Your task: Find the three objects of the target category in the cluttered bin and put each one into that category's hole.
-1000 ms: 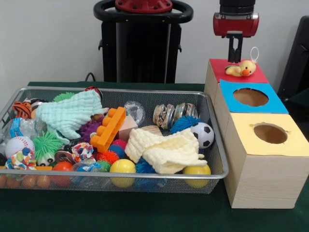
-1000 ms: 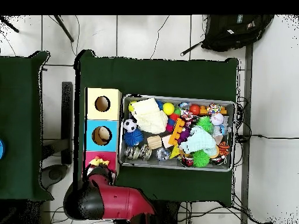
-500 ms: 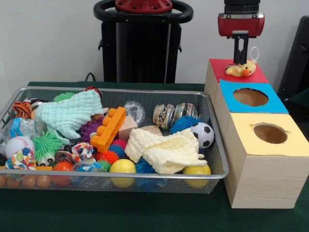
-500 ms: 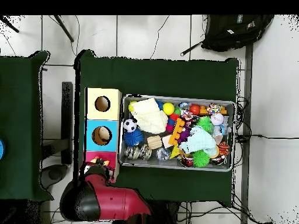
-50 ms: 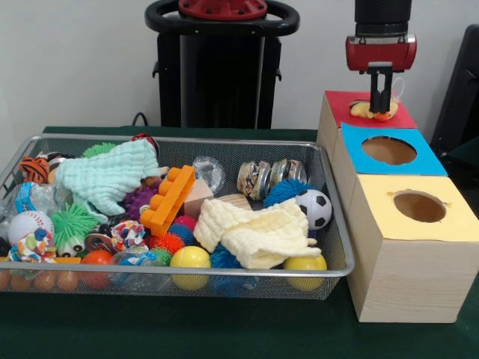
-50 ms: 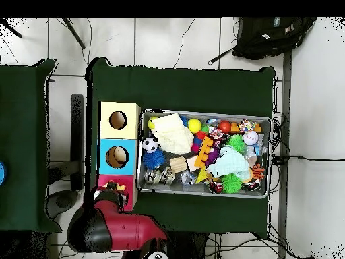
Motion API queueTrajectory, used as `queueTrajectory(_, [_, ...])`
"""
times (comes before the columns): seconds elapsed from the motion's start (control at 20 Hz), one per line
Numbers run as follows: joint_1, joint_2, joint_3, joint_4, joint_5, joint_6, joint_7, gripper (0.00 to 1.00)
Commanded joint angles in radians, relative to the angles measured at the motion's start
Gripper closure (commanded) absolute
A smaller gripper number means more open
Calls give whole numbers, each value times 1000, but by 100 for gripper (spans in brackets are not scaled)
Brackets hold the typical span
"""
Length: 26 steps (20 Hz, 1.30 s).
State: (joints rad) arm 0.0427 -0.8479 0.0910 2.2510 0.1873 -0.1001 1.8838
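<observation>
1. The bench (image 5: 224, 329) is covered in dark green cloth.
2. The wooden box (image 5: 404, 277) has a red top (image 5: 340, 105), a blue top (image 5: 426, 161) and a yellow top (image 5: 449, 224).
3. The duck (image 5: 364, 110) on the red top is yellow with an orange beak.
4. In the grey wire bin (image 5: 329, 217) lie a black-and-white ball (image 5: 314, 208), an orange block (image 5: 168, 200), a mint cloth (image 5: 105, 178) and a cream cloth (image 5: 258, 235).

I see a wire-mesh metal bin (image 5: 329, 224), bare matt wood box (image 5: 408, 280) topped with coloured paper, soft waffle cloths (image 5: 258, 232), rubbery spiky balls (image 5: 71, 223), glossy plastic orange block (image 5: 168, 200), desk (image 5: 187, 329) under matt green cloth.
</observation>
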Motion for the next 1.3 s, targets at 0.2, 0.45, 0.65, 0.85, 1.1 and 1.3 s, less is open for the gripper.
queueTrajectory(0.2, [5, 189, 97, -85, 7, -91, 202, 100])
queueTrajectory(0.45, [-7, 189, 104, -82, 11, -4, 164, 100])
queueTrajectory(0.65, [-9, 179, 103, -78, 14, 14, 162, 100])
queueTrajectory(0.85, [-24, 153, 110, -66, 10, 43, 156, 100])
queueTrajectory(1.1, [-27, 131, 107, -60, 15, 81, 150, 100])
queueTrajectory(1.3, [-5, 123, 81, -69, 27, 133, 133, 100])
